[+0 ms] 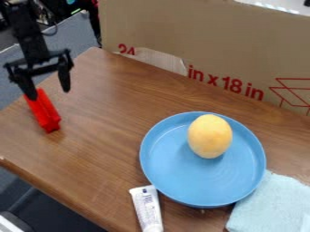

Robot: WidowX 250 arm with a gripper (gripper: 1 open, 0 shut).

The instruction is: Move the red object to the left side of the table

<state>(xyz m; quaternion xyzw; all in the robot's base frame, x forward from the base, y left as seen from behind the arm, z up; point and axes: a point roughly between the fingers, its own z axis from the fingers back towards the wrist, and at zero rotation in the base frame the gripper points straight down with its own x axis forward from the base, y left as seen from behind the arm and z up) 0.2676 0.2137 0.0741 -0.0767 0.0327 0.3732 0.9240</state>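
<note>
Judging by how things lie now, the job looks all but finished: the red object [43, 111] rests on the table [115, 136] at its left side, close to the rounded edge, well apart from the blue plate [162, 172] with the yellow fruit [209, 136] on it, and from the white tube [147, 208] near the front; the gripper [47, 89] hangs over the far end of the red object with its fingers spread wide, one to each side, gripping nothing, so the block seems to bear its own weight on the wood; whether a fingertip brushes it is too small to tell; the pale blue cloth [270, 207] lies at the near right and the cardboard box [206, 50] stands along the far side, and neither seems to have any part in what the task asks; placing and letting go both look done, and what is left, as far as I can judge, is only for the arm to lift straight up and clear off without nudging the block, since it sits near enough to the left edge that a careless sideways knock could tip it over
</note>
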